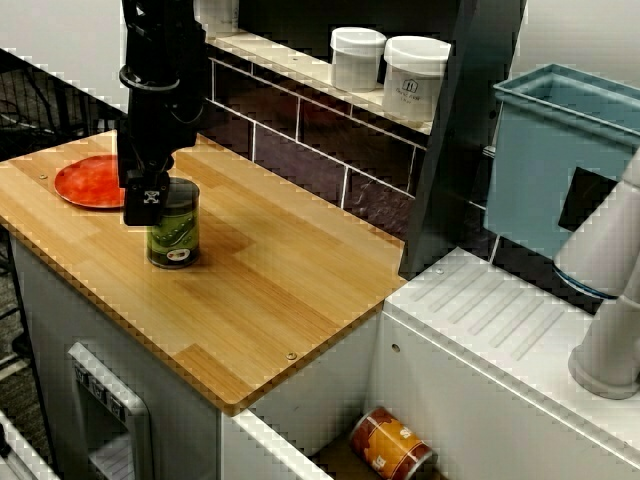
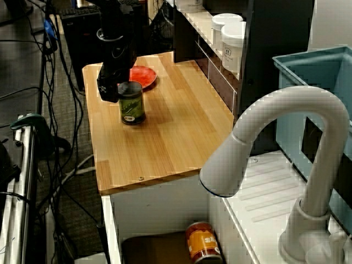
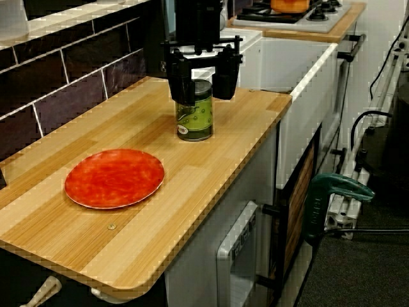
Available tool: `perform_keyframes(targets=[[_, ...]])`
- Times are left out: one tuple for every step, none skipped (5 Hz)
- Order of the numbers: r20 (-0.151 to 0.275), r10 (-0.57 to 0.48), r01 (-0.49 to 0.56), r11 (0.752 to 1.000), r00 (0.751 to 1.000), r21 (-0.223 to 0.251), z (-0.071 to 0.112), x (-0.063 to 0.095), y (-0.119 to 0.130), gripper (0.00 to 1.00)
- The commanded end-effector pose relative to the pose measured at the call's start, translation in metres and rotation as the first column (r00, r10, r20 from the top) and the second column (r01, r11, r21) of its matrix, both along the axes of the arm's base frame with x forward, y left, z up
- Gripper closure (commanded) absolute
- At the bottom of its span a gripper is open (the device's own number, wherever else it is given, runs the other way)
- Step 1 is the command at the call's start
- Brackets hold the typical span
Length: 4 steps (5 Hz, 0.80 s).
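The round red plate (image 3: 114, 178) lies beside your tool (image 3: 203, 96), its fingers spread beside the green-labelled tin can (image 3: 195, 121); centre them evenly.

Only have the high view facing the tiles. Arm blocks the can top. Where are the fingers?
Observer: In the low view from the plate end, the gripper has one finger in front of the can and one to its right, near its top. I can't tell if they press it.
Operator: What's past the far end of the counter?
Observer: Same view: a hob with an orange pot on it.
Operator: Anything on the floor side?
Observer: The view from over the tap shows a green clamp beside the counter.
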State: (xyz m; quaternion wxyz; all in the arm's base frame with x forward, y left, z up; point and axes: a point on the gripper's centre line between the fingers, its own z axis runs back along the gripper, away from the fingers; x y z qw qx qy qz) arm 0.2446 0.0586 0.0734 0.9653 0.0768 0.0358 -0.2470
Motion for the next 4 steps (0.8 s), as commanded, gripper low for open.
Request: perform_keyframes(targets=[[0.053, -0.066, 0.065, 0.998, 0.996, 0.018, 0.017, 0.005, -0.012, 0.00], [0.067, -0.133, 0.131, 0.991, 0.989, 0.025, 0.021, 0.002, -0.007, 0.00], [0.066, -0.181, 0.181, 0.984, 0.981, 0.003, 0.026, -0.004, 0.003, 0.00], [0.060, -0.194, 0.193, 0.981, 0.979, 0.025, 0.031, -0.010, 0.020, 0.00]])
